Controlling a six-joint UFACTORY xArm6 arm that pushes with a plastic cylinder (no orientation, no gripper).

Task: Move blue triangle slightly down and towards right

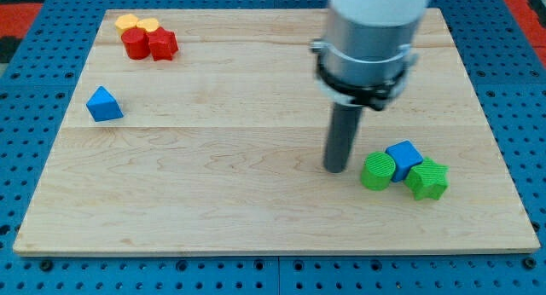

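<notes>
At the view's left, the blue triangle [104,104], a small solid block with a peaked top, a lighter upper face and a darker front face, sits on the pale wooden tabletop [213,184] near its left edge, about midway up. It stands alone, touching nothing. It lies well apart from my tip [336,170], at roughly the ten o'clock direction from it.

Toward twelve o'clock from the blue triangle, near the tabletop's top left corner, four small blocks huddle together: a yellow block [127,23] and a second yellow block [148,26], their shapes hard to make out, with a red round block [134,44] and a red star-like block [162,44] just below them, all touching or nearly so.

Right of centre, the grey cylinder of the arm [367,39] comes down from the view's top and narrows to the straight dark rod. There is no claw on it to open or close; the rod ends in my tip, which rests on bare wood and holds nothing.

Just beside my tip, at three o'clock, is a green round block [376,171], close but seemingly not touching. A blue cube [403,156] touches it on the right, and a green star-like block [427,179] follows.
</notes>
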